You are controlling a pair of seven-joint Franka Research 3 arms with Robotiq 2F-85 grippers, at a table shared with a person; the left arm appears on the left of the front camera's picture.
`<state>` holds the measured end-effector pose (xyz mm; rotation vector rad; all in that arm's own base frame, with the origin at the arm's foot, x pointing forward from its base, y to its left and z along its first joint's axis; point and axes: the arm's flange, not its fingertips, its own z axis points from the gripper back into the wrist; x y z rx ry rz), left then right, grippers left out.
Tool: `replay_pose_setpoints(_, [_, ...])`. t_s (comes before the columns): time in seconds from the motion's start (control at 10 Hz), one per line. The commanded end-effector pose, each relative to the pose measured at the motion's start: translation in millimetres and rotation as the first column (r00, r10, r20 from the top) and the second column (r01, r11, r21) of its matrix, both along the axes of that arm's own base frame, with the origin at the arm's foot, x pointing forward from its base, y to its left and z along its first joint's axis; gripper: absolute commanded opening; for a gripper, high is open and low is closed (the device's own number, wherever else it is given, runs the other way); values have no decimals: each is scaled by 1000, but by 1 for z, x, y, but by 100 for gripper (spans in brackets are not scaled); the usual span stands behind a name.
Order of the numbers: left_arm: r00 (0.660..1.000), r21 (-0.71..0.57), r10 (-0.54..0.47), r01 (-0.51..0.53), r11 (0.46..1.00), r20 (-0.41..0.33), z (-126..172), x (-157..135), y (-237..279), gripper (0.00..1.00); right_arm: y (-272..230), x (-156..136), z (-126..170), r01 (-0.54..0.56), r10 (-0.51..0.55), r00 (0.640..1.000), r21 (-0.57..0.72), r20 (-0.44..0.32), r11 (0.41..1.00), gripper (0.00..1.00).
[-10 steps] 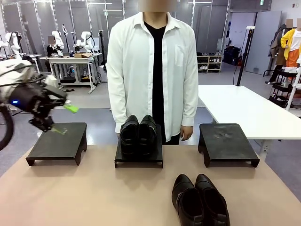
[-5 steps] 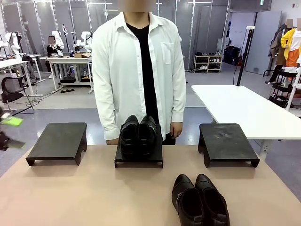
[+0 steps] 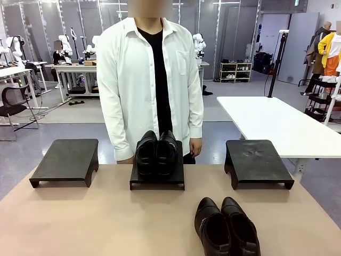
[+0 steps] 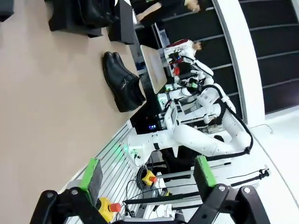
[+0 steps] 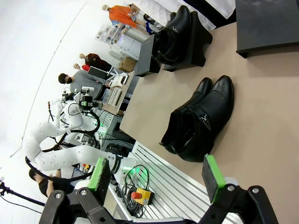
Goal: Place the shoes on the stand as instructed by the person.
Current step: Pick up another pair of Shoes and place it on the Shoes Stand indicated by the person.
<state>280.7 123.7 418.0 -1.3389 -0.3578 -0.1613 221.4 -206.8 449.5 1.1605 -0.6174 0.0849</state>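
**Shoes, two pairs; both grippers empty**

Boots (image 5: pixel 198 121): side by side on the table (image 5: pixel 261 154), just ahead of the right gripper (image 5: pixel 156 173), untouched; well ahead of the left gripper (image 4: pixel 148 172); low shoes (image 5: pixel 174 35): on the middle stand (image 5: pixel 196 53), farther ahead of the right gripper, beyond the boots; both grippers: jaws wide apart, nothing held; person (image 3: pixel 149 80): behind the middle stand, arms down; left stand (image 3: pixel 65 160), right stand (image 3: pixel 257 160): flanking it.
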Motion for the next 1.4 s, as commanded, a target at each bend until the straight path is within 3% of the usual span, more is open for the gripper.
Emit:
replay_pose_setpoints(0.0, [1000,-30,3,-3,1000,15,-12,-25,-5,100,0,-1,0,-2,2,1000,4,26,1000,100])
replay_pose_setpoints(0.2, [1000,-31,16,-16,999,16,-3,-11,-9,100,0,-1,0,-2,2,1000,4,26,1000,100])
replay_pose_setpoints(0.3, [1000,-24,27,-27,999,-3,-5,-8,12,100,0,-1,0,-2,2,1000,4,26,1000,100])
replay_pose_setpoints(1.3, [1000,-24,27,-27,999,-3,-5,-8,12,100,0,-1,0,-2,2,1000,4,26,1000,100])
